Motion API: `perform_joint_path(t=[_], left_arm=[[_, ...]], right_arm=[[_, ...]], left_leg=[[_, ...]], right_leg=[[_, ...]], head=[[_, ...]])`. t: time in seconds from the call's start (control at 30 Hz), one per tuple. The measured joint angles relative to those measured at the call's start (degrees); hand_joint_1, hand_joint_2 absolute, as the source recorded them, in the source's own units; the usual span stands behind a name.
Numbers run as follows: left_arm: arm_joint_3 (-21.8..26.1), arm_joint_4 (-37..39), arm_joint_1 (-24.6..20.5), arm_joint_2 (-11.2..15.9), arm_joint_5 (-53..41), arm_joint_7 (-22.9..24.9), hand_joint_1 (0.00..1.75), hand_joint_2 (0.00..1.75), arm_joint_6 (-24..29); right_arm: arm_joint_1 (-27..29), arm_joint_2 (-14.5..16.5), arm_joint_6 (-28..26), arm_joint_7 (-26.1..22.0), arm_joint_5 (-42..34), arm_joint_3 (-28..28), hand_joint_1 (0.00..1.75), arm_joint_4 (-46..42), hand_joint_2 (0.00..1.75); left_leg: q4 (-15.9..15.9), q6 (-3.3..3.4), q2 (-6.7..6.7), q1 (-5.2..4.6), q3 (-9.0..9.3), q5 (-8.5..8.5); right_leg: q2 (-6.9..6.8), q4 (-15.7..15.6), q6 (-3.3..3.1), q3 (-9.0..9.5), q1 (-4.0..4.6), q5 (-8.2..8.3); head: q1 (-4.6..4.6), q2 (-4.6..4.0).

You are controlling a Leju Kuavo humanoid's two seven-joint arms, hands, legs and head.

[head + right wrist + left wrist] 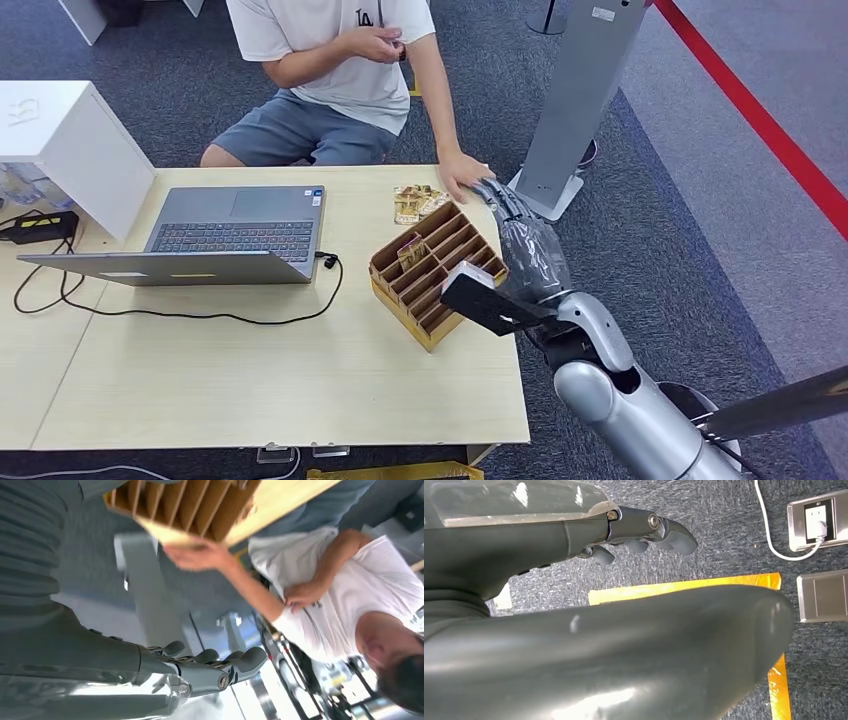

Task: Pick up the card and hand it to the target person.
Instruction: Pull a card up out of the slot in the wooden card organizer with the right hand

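A small gold-patterned card (410,251) stands on edge in the brown cardboard slotted organiser (437,272) on the pale wooden table (260,390), its long axis along its slot. The right hand (505,203) – fingers loosely extended, holding nothing – reaches beside a person's hand (462,172) at the table's far edge. The left hand (644,532) hangs over carpet, fingers loosely extended, empty.

Right hand (200,672) empty — person's hand (200,557) beside organizer (185,505).
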Motion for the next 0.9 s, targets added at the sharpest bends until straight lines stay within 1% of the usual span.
perform_joint_path(t=[0.1, 0.2, 0.4, 0.5, 0.63, 0.9], left_arm=[[0.35, -0.03, 0.05, -0.03, 0.38, 0.02, 0.00, 0.00, 0.15], [0.26, -0.06, 0.07, -0.13, 0.34, 0.23, 0.00, 0.00, 0.32], [-0.04, -0.07, 0.10, -0.28, 0.16, 0.96, 0.00, 0.00, 0.59], [-0.13, -0.13, 0.11, -0.35, 0.09, 0.89, 0.00, 0.00, 0.63], [-0.53, -0.21, 0.09, -0.35, -0.30, 0.82, 0.00, 0.00, 0.57], [-1.40, -0.32, -0.66, -0.31, -1.25, 1.21, 0.00, 0.00, 0.52]], right_arm=[[-3.04, 1.76, -0.04, 1.35, 5.00, 2.84, 0.01, 6.25, 1.75], [-5.06, 2.84, -1.66, 1.31, 7.03, 4.39, 0.03, 11.02, 1.75], [-6.90, 4.35, -2.12, 0.98, 8.36, 6.21, 0.00, 17.33, 1.75], [-7.17, 4.94, -2.64, 0.94, 8.08, 6.34, 0.01, 19.58, 1.75], [-7.34, 5.13, -3.20, 0.90, 7.71, 6.67, 0.04, 21.66, 1.75], [-6.29, 3.91, -3.55, 0.75, 7.27, 7.58, 0.13, 22.91, 1.75]], left_leg=[[-0.04, -0.01, 0.00, 0.01, 0.06, 0.02], [-0.06, -0.03, -0.06, 0.02, 0.06, 0.05], [-0.07, 0.00, -0.21, 0.02, 0.07, 0.06], [-0.09, 0.00, -0.23, 0.02, 0.06, 0.08], [-0.04, 0.00, -0.33, 0.02, 0.01, 0.07], [-0.01, 0.01, -0.45, 0.02, -0.02, 0.08]], right_leg=[[0.00, -0.02, 0.00, 0.06, 0.01, 0.01], [-0.06, -0.03, 0.00, 0.09, 0.02, 0.01], [-0.24, -0.05, 0.01, 0.16, 0.01, -0.04], [-0.26, -0.06, 0.01, 0.16, 0.01, -0.02], [-0.35, -0.02, 0.02, 0.14, 0.01, -0.06], [-0.48, -0.02, 0.03, 0.14, 0.02, -0.09]], head=[[0.00, 0.00], [0.00, 0.00], [0.00, 0.00], [0.00, 0.00], [0.00, 0.00], [0.00, 0.00]])
